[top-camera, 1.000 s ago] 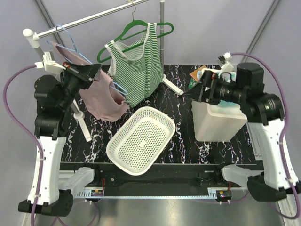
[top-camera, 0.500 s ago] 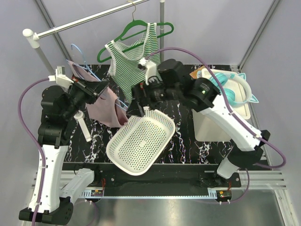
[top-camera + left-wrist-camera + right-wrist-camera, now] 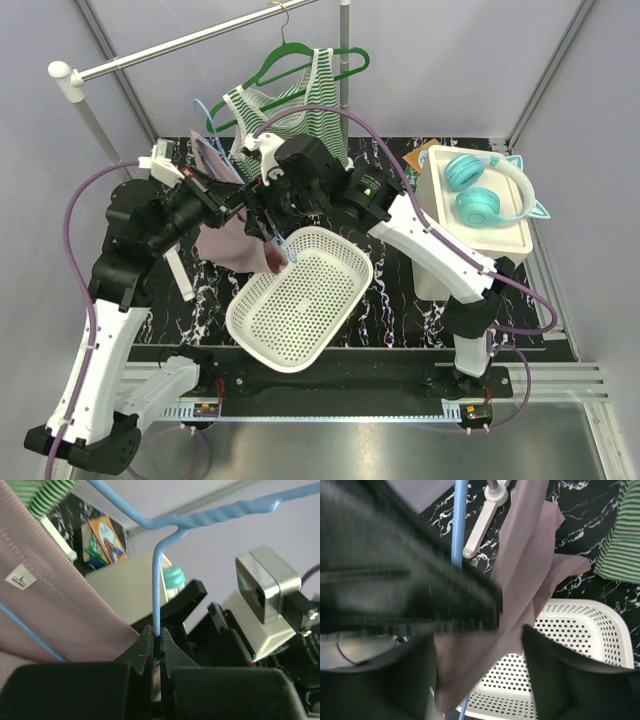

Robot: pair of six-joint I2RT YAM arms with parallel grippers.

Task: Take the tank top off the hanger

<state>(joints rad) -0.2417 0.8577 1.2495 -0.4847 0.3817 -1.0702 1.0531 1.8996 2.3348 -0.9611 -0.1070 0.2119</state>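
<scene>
– White perforated basket (image 3: 300, 300) sits in the middle of the bench (image 3: 400, 300), right under the work. What else crowds it?

– A green-striped top (image 3: 322, 80) on a green hanger (image 3: 262, 70) hangs from the rail (image 3: 180, 40), close behind both wrists. To the right, a white box (image 3: 500, 236) carries teal headphones (image 3: 485, 190), well apart from the cloth.

– And the pink tank top (image 3: 225, 245)?

– It is on its blue hanger (image 3: 200, 104), whose hook is apart from the rail. It hangs between the two arms, just above the basket's far-left rim. The left wrist view shows its size tag (image 3: 19, 576), marked L.

– Who has hold of it?

– The left fingers (image 3: 156, 650) are clenched on the blue wire below its twisted neck, with pink cloth draped to their left. The right fingers (image 3: 479, 645) are spread, and pink cloth hangs in the gap between them. That view is blurred, so I cannot tell whether either pad touches it.

– Arm poses?

– The left arm rises from its base and bends inward, with its wrist pointing right. The right arm stretches leftward past the box, with its wrist tipped down at the cloth. The two wrists nearly meet.
</scene>
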